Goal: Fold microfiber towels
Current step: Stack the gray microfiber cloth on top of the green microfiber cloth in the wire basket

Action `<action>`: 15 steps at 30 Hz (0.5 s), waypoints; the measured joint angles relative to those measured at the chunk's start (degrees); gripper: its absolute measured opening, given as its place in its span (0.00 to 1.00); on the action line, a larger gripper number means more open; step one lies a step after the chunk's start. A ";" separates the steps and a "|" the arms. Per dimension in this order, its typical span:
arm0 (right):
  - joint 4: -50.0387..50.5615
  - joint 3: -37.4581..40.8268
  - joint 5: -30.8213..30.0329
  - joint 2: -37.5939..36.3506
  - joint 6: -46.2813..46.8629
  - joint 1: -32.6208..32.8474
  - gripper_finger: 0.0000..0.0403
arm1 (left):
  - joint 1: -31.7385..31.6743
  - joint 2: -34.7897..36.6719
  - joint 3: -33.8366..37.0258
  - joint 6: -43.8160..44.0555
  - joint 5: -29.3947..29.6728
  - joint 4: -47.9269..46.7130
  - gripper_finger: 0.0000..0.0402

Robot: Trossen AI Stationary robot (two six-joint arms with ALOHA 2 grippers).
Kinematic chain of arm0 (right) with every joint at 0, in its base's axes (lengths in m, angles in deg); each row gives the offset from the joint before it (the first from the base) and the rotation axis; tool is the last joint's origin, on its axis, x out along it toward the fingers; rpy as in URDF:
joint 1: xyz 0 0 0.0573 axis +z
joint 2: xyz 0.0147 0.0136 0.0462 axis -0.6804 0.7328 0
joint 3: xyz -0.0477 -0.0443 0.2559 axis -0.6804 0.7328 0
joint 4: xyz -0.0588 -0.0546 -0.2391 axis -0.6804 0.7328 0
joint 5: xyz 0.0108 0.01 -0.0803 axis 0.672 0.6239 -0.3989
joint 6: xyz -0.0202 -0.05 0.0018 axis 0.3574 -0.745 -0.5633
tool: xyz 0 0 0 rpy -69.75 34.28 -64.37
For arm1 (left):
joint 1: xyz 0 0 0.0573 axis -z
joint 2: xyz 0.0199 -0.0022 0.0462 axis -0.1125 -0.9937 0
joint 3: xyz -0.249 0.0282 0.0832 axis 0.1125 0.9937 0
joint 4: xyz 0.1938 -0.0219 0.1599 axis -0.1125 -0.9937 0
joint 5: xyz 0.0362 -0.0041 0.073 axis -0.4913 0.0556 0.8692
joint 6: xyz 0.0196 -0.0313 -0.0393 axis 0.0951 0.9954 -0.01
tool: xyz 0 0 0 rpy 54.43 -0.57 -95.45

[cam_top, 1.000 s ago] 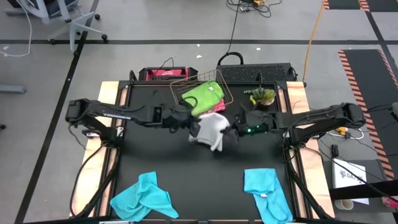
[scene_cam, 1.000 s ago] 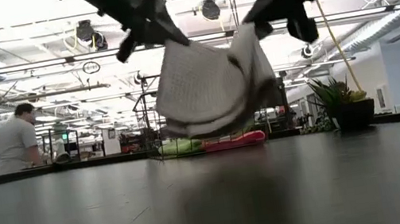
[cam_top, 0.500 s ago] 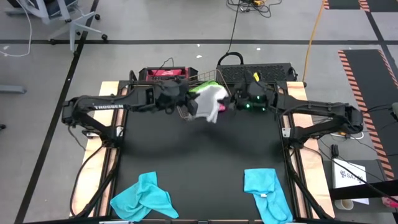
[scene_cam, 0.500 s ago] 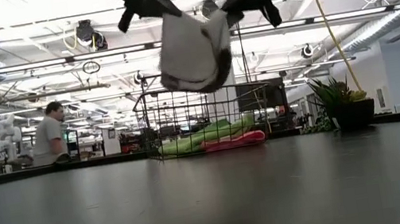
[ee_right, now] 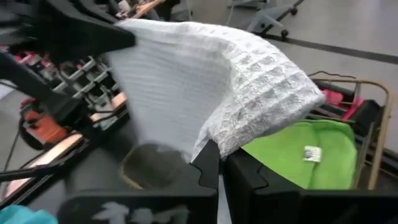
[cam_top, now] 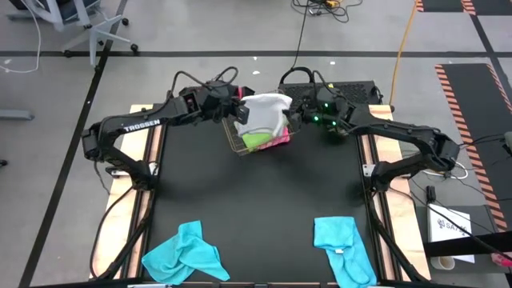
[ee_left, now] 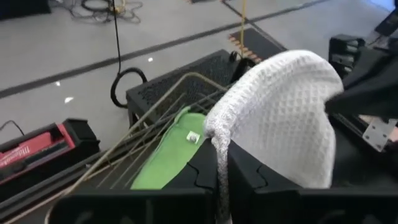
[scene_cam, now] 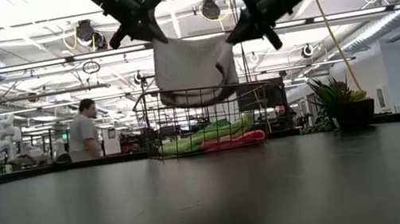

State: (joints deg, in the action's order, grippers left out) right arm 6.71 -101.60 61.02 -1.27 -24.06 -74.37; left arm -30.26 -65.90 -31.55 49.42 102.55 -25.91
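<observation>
A folded light grey towel (cam_top: 264, 114) hangs between my two grippers above the copper wire basket (cam_top: 236, 138) at the table's far edge. My left gripper (cam_top: 238, 112) is shut on its left end and my right gripper (cam_top: 290, 120) on its right end. In the low view the towel (scene_cam: 195, 71) sags just over the basket's rim (scene_cam: 197, 91). The lime green towel (cam_top: 256, 140) and the pink towel (cam_top: 280, 140) lie in the basket. Two turquoise towels (cam_top: 186, 254) (cam_top: 342, 246) lie crumpled at the near edge. My left gripper pinches the grey towel's folded left end (ee_left: 216, 134) between its two fingers, slanting down from the table's left. The towel is lifted clear and sags toward the other gripper. My right gripper pinches the towel's folded right end (ee_right: 214, 144) between its two fingers, slanting down from the table's right. Several layers bunch at the fingers. The towel hangs clear above the basket.
A potted plant (scene_cam: 341, 104) stands to the right of the basket at the far edge. A red case (cam_top: 200, 94) and a black box (cam_top: 344, 90) lie beyond the table's far edge. A person (scene_cam: 84, 130) walks in the room behind.
Both grippers have carried the folded grey towel from over the table's middle toward the far edge, and it now hangs above the basket. The towel has stayed held at both ends and clear of the table.
</observation>
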 joint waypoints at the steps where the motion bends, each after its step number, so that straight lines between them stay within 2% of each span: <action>1: -0.86 0.00 0.18 0.95 -0.28 -0.57 0.00 | -0.47 -0.19 0.00 0.04 -0.37 0.01 0.05; 9: -3.29 0.00 3.44 6.82 0.18 -1.37 0.00 | -0.69 -4.48 -0.02 2.35 -4.35 -2.15 0.02; 15: -1.44 0.09 3.44 8.19 0.14 -0.08 0.00 | 1.13 -7.62 0.00 4.35 -3.58 -4.91 0.07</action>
State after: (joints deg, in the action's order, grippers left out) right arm 5.27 -101.52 64.46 6.92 -23.92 -74.45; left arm -29.13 -73.52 -31.55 53.77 98.97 -30.82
